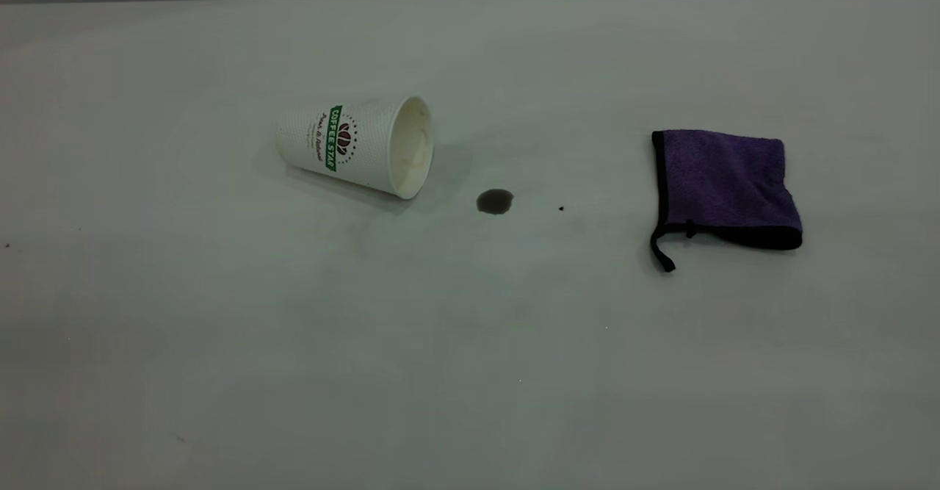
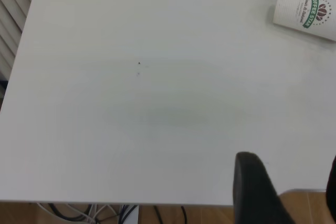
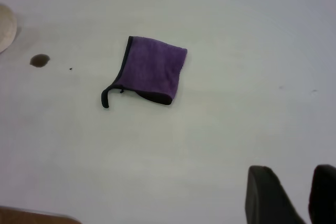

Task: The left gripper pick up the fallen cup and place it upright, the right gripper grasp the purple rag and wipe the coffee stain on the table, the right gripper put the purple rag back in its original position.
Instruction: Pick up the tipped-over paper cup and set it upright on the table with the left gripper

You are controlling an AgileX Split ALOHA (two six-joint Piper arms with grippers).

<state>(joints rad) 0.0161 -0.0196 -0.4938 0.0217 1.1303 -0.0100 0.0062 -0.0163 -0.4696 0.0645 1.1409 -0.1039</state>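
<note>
The purple rag [image 3: 152, 71] lies folded flat on the white table [image 3: 236, 129], its black loop tail pointing toward seven o'clock. At about nine o'clock from it sits the coffee stain [image 3: 40, 60], a small dark roundish spot, with a tiny black speck [image 3: 71, 68] between the two. Beyond the stain, the cup [image 3: 6, 27] shows only as a cream curve. The right gripper [image 3: 296, 195] hangs over bare table well apart from the rag, its two dark fingers [image 3: 265, 195] separated by a gap.

Bare desk [image 1: 220, 343] lies all round the cup [image 1: 356, 145]. Right of the cup sits the stain [image 1: 494, 201], near its mouth; the rag [image 1: 723, 185] lies farther right, well apart, with open desk between.
</note>
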